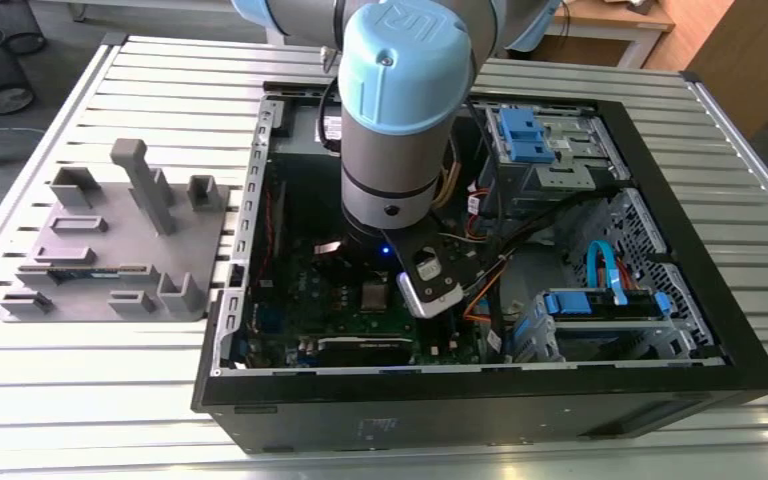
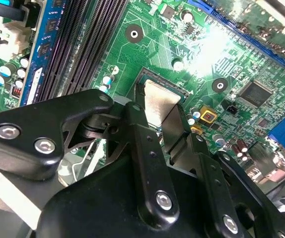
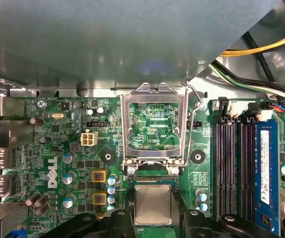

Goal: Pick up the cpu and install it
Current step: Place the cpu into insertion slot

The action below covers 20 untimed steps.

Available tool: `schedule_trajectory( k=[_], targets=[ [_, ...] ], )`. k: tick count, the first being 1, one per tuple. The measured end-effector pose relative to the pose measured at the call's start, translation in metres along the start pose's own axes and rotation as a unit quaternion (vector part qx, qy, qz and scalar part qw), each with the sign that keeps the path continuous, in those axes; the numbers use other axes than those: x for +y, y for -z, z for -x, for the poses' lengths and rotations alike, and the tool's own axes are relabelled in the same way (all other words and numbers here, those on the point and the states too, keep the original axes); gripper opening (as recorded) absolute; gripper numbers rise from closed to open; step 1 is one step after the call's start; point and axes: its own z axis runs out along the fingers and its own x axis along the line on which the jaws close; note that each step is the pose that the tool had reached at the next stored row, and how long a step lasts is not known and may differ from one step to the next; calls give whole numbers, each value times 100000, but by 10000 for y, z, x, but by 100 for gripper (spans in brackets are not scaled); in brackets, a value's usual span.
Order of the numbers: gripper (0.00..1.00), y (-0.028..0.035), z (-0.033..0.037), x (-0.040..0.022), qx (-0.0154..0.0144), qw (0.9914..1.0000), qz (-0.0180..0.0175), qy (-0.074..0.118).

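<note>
The cpu is a small square chip with a shiny silver top, and it lies low over the motherboard socket. My gripper has a black finger against each of two opposite edges and is shut on the chip. In the second wrist view the cpu shows between the fingers, down at the green board. Just past the chip, the silver socket frame stands flipped up with its hollow middle showing the board. In the exterior view my arm reaches down into the open computer case.
Black memory slots and a blue-edged stick run beside the socket. Yellow and black cables cross one corner of the case. Blue drive bays fill the exterior view's right. A grey fixture plate sits on the slatted table at its left.
</note>
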Motion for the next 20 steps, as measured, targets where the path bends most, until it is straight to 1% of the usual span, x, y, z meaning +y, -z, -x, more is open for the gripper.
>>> schedule_trajectory(
  k=[11, 13, 14, 20],
  targets=[
    [39, -7, 1, 1, -23, 100000, 41, 0],
    [40, -9, 3, 1, -38, 100000, 50, 11],
    [46, -9, 3, 1, -23, 100000, 51, 9],
    [46, -6, 2, 1, -12, 100000, 29, -2]
  ],
)
